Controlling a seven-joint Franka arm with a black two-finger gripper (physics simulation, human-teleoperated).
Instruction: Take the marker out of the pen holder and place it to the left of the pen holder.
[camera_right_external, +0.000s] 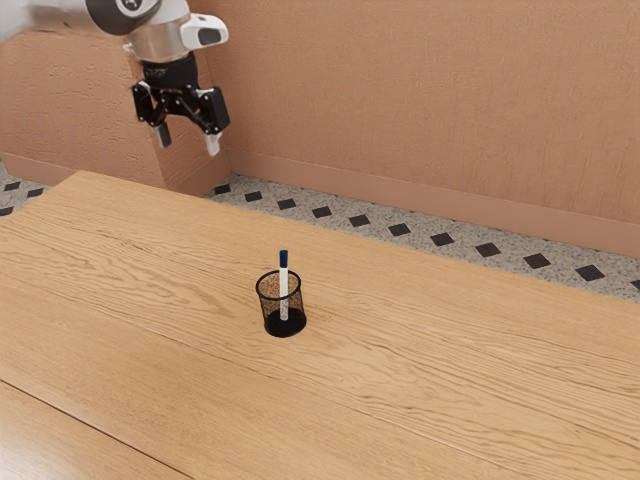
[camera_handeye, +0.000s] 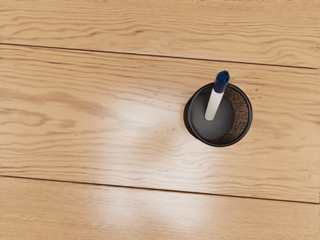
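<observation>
One wooden table (camera_right_external: 150, 350) under pen holder (camera_right_external: 272, 308); patterned floor (camera_right_external: 420, 236), pinkish wall (camera_right_external: 420, 100).

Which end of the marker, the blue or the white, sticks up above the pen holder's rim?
The blue end: it stands above the black mesh pen holder's rim, while the white end is down inside.
</observation>
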